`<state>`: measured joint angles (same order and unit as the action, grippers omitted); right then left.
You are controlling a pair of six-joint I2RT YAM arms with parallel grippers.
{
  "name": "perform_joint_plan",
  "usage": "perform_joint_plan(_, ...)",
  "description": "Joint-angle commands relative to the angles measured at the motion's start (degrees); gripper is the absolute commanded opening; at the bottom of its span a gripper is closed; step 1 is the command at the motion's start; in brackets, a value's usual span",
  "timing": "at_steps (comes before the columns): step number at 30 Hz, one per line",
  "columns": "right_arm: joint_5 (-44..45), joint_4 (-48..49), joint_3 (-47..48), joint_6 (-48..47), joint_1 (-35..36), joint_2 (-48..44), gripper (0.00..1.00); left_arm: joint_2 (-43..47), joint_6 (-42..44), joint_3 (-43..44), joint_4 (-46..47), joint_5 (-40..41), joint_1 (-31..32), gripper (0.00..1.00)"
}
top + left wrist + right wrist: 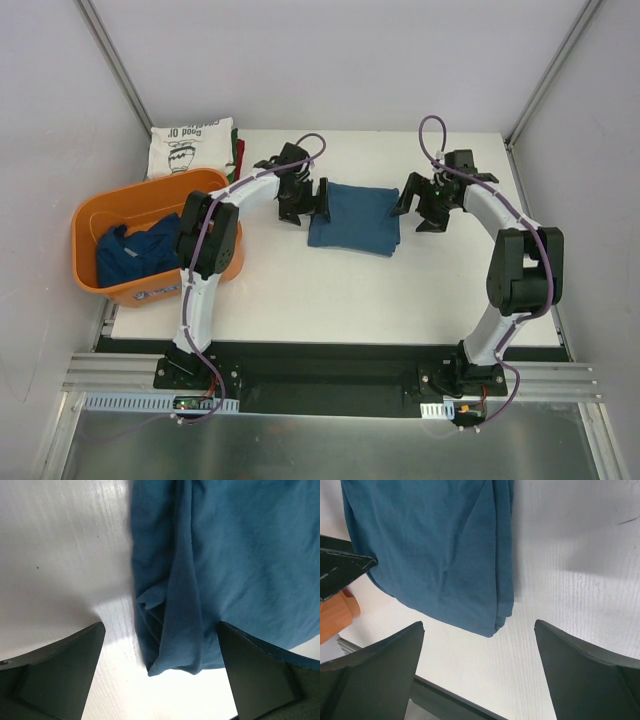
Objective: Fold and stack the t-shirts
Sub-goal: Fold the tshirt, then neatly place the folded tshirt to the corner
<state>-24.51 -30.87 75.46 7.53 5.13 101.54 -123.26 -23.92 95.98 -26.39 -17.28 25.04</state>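
The top view looks down from above and behind the arm bases, far enough to take in the whole tabletop [300, 290]. Each wrist view looks down between its own fingers, left tool [160, 630] and right tool [479, 625], close to the surface. All three views share the blue shirt [354, 217], and each wrist view shows the edge on its own side.

The folded dark blue cloth t-shirt [355, 213] runs off the top of both wrist pictures. The left arm [208, 240] covers part of the orange plastic tub [130, 205] and the crumpled dark blue t-shirt [135, 255] inside. Only thin edges of green and red shirts [238, 150] peek out beside the cream printed t-shirt [190, 148], its words too small to read.
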Motion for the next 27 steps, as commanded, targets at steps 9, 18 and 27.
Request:
perform_joint_plan(9, 2.45, -1.82, -3.30, -1.55, 0.24, -5.47, 0.97, -10.24, -1.56, 12.47, -2.00, -5.05, 0.01, 0.95)
perform_joint_plan(18, 4.03, -2.00, -4.97, -2.17, -0.64, -7.67, 0.97, -11.21, 0.19, 12.29, -2.00, -0.92, 3.61, 0.39)
perform_joint_plan(27, 5.79, -1.91, -7.08, -3.75, -3.10, -11.44, 0.97, -6.56, 8.53, 13.88, -2.00, 3.74, 4.14, 0.00)
